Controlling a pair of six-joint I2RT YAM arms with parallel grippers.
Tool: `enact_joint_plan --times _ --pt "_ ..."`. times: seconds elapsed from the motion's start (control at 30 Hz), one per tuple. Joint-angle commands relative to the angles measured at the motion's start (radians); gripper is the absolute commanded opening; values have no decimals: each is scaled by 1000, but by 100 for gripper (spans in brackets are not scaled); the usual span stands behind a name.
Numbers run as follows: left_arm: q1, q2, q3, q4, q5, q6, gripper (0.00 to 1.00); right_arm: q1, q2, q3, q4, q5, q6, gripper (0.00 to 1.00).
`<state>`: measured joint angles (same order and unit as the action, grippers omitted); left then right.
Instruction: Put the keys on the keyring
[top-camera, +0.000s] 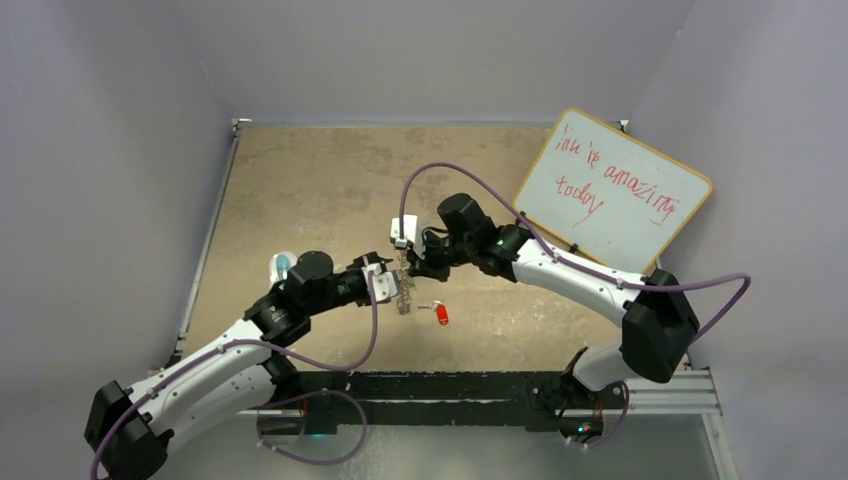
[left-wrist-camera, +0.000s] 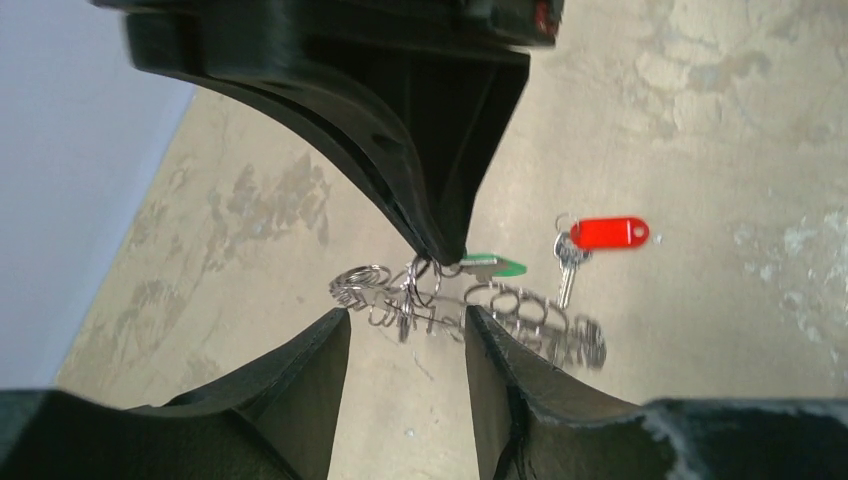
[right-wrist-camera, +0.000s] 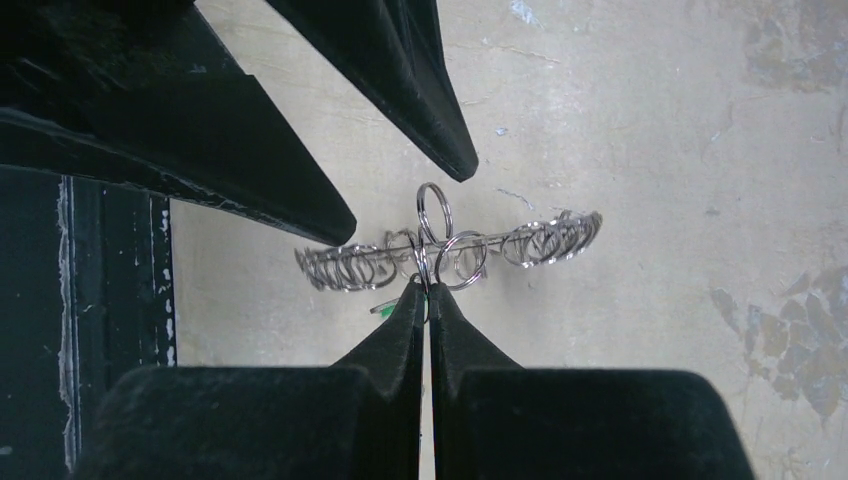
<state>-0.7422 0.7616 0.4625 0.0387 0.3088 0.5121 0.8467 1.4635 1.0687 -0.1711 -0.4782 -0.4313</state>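
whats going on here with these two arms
The robot is working on a keyring. The right claw is shut on a small loop at its rim, with the green key right beside it. The left claw sits open just short of the ring. The red key lies loose on the table.

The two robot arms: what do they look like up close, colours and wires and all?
The left arm and right arm have white shells between chunky black joints, each trailed by a looping purple cable. Their fingers are matte black tapering wedges.
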Motion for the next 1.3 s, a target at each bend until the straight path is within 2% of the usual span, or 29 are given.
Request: enact_joint_plan --times 0.0,0.43,0.57,0.7,0.93,1.0,1.17,1.27 --pt "-3 4 53 -120 -17 78 43 20 3 76 -90 22 3 0" --pt "-3 61 62 15 84 36 20 37 28 114 -108 14 7 0" --pt "-2 64 69 10 119 38 19 37 37 121 -108 12 7 0" --pt "-2 60 73 12 132 39 24 37 50 133 -114 9 9 0" --pt "-3 88 85 -35 136 78 9 37 56 143 -115 12 5 0" --pt "-2 102 101 -94 128 99 8 37 58 145 -116 12 4 0" --pt "-2 118 127 -140 98 139 20 37 60 150 -120 10 -1 0" --pt "-2 123 133 -148 92 149 21 36 63 152 -124 14 -4 0"
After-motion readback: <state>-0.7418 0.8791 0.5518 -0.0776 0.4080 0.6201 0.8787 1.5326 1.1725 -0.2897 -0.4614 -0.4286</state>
